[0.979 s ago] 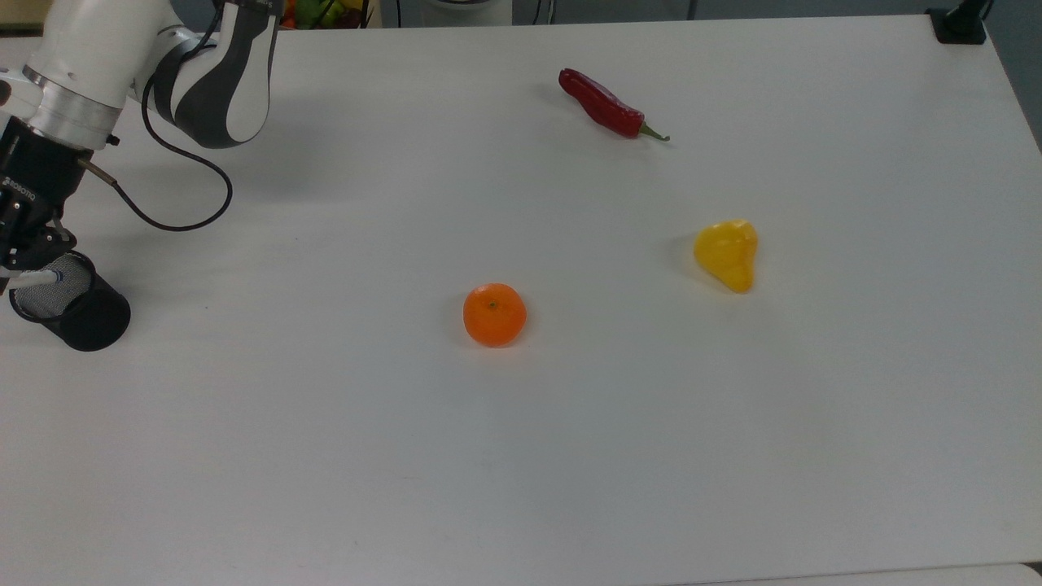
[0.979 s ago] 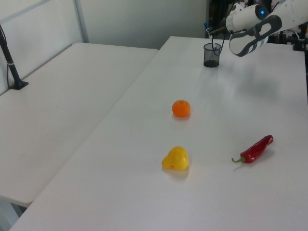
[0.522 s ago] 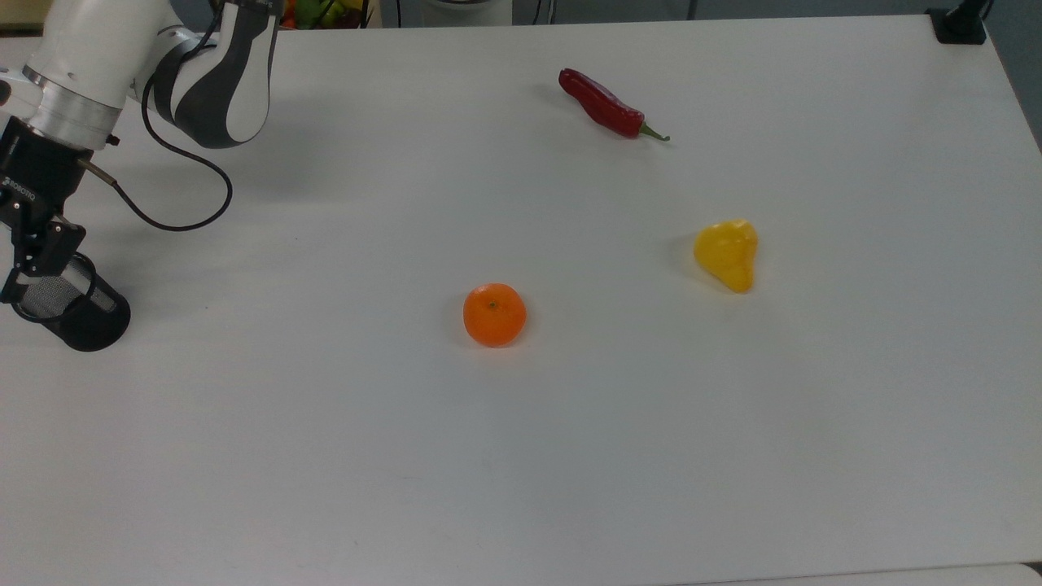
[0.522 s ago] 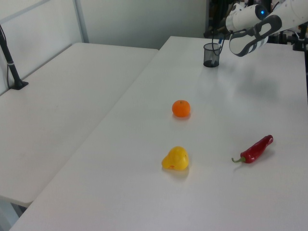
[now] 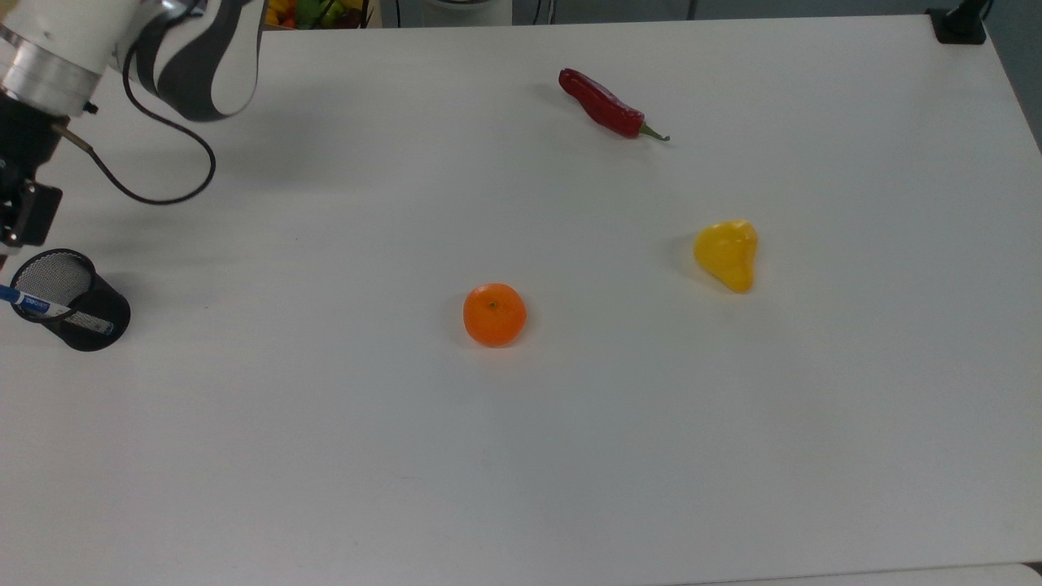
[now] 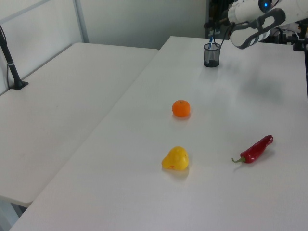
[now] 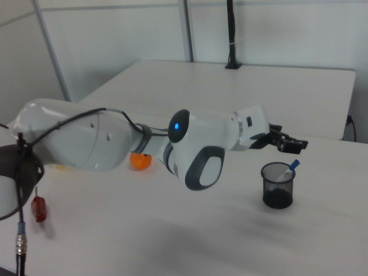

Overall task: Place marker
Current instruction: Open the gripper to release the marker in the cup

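- Marker (image 5: 37, 306) rests tilted inside the black mesh cup (image 5: 89, 321); placement looks done
- Gripper (image 7: 292, 145) hangs above, fingers apart, holding nothing; only retreat appears left

Setting: a robotics lab. Plain white table (image 5: 570, 448), a second bare one beside it in the left view, grey partition walls, a robot arm (image 7: 144, 144) with loose cable, a camera post (image 6: 9, 57) clamped to the second table.

Marker (image 5: 32, 303) in cup (image 5: 89, 325), pincer (image 7: 291, 145) above.
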Available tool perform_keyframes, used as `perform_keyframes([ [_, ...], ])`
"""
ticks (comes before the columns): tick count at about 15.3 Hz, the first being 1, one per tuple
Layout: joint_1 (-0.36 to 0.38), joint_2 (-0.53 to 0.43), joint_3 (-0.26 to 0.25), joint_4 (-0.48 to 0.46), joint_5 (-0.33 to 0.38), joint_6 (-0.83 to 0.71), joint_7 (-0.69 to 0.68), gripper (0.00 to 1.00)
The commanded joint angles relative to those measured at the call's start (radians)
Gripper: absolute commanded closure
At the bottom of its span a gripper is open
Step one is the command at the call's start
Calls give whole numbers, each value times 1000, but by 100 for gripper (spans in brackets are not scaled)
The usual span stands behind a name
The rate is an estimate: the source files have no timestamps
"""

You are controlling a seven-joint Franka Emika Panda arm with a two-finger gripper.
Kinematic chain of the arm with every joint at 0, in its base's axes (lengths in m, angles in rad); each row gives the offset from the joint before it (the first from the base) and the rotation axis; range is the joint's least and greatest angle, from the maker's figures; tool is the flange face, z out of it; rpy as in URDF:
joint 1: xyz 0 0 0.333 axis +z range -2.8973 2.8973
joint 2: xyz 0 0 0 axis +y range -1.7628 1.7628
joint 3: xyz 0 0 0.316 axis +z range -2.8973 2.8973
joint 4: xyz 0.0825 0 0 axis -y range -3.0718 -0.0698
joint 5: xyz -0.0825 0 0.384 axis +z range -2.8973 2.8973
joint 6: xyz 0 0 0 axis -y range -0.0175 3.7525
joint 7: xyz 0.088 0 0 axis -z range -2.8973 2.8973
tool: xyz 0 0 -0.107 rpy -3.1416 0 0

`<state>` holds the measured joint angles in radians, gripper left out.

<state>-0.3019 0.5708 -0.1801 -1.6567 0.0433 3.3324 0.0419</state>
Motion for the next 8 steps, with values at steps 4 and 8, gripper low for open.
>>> perform_keyframes([
  [4,13,-337,7,-98,16,-579,-14,0],
  [8,70,-506,7,-92,18,-1043,-13,0],
])
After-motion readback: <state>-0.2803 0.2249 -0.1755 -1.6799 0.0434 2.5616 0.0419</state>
